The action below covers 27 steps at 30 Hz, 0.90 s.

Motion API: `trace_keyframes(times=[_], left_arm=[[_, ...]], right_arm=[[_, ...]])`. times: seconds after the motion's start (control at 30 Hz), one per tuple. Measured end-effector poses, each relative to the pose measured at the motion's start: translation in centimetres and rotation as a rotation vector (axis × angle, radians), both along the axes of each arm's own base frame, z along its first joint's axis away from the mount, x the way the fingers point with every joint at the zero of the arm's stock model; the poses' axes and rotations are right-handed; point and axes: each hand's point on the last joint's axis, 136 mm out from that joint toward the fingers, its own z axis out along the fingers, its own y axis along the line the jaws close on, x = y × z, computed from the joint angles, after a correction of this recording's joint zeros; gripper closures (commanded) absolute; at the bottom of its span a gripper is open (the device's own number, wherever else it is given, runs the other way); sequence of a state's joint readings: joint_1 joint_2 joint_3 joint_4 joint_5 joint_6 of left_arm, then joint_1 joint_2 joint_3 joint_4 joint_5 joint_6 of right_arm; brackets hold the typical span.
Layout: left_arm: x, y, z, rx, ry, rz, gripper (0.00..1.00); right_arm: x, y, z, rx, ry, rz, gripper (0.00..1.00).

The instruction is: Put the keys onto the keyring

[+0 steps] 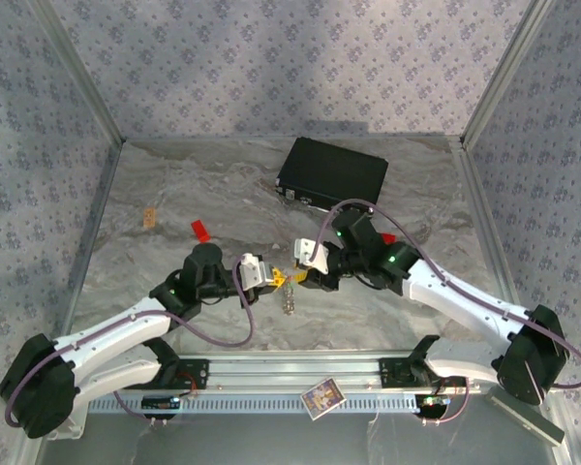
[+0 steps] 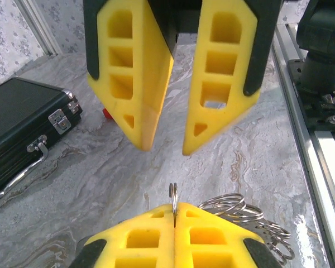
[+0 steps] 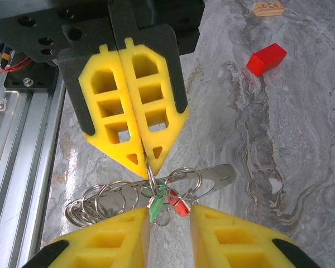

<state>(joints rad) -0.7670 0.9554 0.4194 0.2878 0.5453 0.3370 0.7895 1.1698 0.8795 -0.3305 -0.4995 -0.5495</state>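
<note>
- Near edge: rail (image 1: 300, 373) across the front, with a small card (image 1: 321, 397) lying on it between the two arm bases.
- Just beyond, over the middle of the marbled table (image 1: 223, 184): both claws tip to tip, facing each other, well above the surface.
- Left claw (image 2: 174, 211): pressed together and clamped on one thin ring of the keyring (image 3: 109, 198), that ring standing upright between the yellow tips.
- Right claw (image 3: 170, 226): apart, gripping nothing, tips just short of the left claw's, the gap lined up with the pinched ring.
- Keyring: a bunch of linked silvery rings hanging off the pinched one, gathered just beneath the two claws; resting on the table or clear of it, cannot tell.
- Green key (image 3: 156, 205) and red key (image 3: 180, 207): side by side among the rings, just under the left claw's tips and just ahead of the right claw's parted tips; threaded on a ring or merely lying against one, cannot tell.
- Flat silvery strip (image 3: 215, 174) jutting out from beneath the rings.
- Farther out, on the left arm's side: red block (image 1: 201, 231), and past it a small wooden chip (image 1: 150, 217), both well apart from the keyring.
- Farthest: black case (image 1: 331, 174), closed, latches on its near side, close to the back wall.
</note>
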Motion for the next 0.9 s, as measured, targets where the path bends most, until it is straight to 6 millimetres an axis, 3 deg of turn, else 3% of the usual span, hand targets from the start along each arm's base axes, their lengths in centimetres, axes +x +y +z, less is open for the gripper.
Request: trace_keyframes(times=[0.2,0.43,0.9], left_arm=[[0.0,0.0,0.3,-0.033,-0.003,0.008,1.0],[-0.5,0.6,0.8,-0.077,-0.026,0.015,1.0],[-0.6,0.7,1.8,-0.137,-0.035,0.023,1.0]], right_arm=[[0.0,0.1,-1.0,0.017,0.023,-0.011,0.72],[0.9,-0.9,-3.6,0.03,0.067,-0.082,0.63],[-0.3,2.1,-3.6,0.174,0.142,0.0,0.58]])
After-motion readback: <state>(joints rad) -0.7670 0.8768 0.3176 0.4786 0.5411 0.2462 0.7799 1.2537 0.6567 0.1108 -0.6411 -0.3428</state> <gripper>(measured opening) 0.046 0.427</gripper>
